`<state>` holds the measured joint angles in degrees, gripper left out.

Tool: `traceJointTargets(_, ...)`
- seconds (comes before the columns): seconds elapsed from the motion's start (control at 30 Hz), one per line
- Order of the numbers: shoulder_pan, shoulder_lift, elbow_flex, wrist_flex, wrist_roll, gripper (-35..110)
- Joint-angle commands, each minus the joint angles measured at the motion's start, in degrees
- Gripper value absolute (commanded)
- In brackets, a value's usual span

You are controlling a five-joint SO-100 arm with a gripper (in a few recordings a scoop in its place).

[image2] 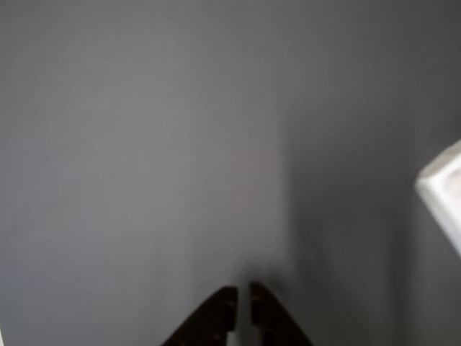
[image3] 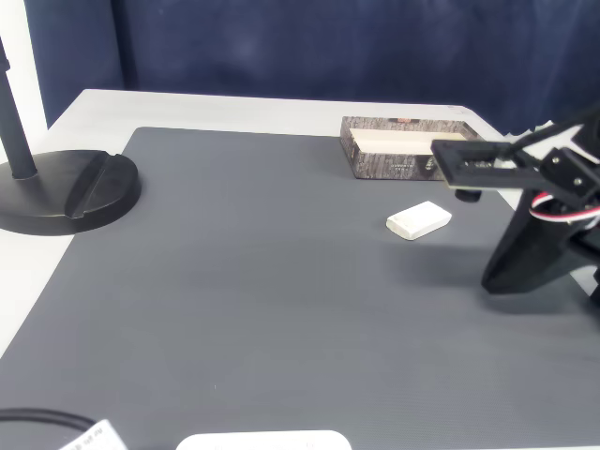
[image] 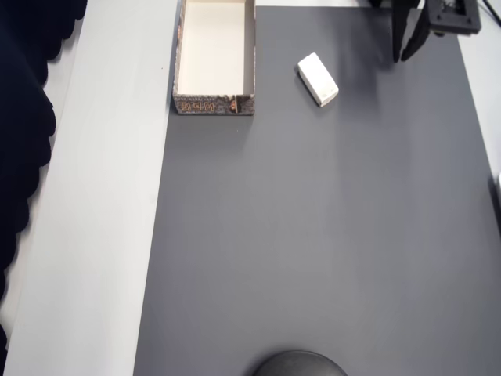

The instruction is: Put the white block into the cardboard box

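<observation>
I am at the approach step: my gripper (image: 407, 53) hangs over the grey mat (image: 313, 235) with its fingers nearly closed, holding nothing. The white block (image: 318, 79) lies on the mat near my fingertips, between them and the cardboard box (image: 214, 56). Next I judge I must open, come over the block and descend.

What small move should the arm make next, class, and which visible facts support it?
Probably swing the gripper toward the white block and open the jaws. In the overhead view the block lies on the grey mat, apart from the cardboard box, ungrasped. In the wrist view the jaws stand nearly closed, with the block at the right edge.
</observation>
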<state>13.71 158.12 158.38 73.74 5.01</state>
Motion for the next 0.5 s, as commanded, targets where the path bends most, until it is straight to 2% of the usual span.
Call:
traceJointTargets(0.0, 3.52, -11.07, -12.22, 0.18, 5.10, -2)
traceJointTargets(0.27, 13.97, -26.72, -27.42, 6.77, 16.96, -2)
traceJointTargets(0.47, 21.80, -31.99, -29.79, 6.86, 23.91, -2)
